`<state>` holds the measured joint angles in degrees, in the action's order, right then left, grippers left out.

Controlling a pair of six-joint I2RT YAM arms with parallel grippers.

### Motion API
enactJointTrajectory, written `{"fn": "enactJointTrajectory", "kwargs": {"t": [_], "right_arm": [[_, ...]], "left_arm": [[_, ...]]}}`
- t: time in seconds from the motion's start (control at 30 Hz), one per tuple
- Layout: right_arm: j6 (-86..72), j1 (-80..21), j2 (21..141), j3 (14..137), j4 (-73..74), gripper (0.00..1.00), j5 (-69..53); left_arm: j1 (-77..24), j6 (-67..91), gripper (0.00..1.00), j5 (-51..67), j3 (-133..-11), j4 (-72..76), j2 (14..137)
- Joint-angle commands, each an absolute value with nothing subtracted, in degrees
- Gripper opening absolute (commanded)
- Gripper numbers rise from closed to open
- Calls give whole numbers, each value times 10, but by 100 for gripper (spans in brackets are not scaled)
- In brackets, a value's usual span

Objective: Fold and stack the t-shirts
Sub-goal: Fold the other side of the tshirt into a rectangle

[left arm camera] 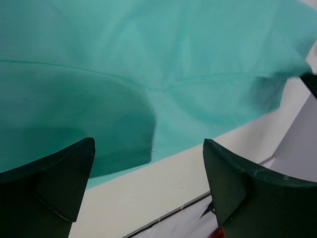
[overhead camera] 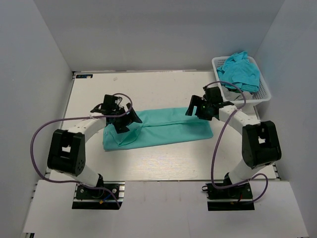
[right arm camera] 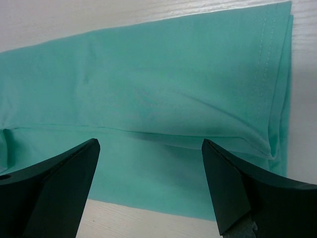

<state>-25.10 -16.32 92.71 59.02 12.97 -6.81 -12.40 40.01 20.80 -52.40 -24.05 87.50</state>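
A teal t-shirt lies on the table, folded lengthwise into a long strip. My left gripper hovers over its left end, open, with nothing between the fingers. In the left wrist view the t-shirt fills the upper part, and the left gripper spans the cloth's edge and bare table. My right gripper stands open over the strip's right end. The right wrist view shows the hemmed end of the t-shirt below the open right gripper. More crumpled teal t-shirts sit in a basket.
The white mesh basket stands at the back right corner of the pale wooden table. Grey walls enclose the table on three sides. Purple cables loop from both arms.
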Motion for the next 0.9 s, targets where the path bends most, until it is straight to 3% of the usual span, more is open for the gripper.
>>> {"fn": "enactJointTrajectory", "kwargs": {"t": [0.0, 0.7, 0.87], "right_arm": [[-262, -160, 934, 583, 99, 90, -90], [-261, -157, 964, 550, 120, 90, -33], [-251, -157, 961, 542, 127, 90, -22]], "left_arm": [[-169, 408, 100, 256, -541, -180, 881], [-264, 403, 100, 165, -517, -175, 988], [-271, 396, 100, 152, -533, -213, 956]]}}
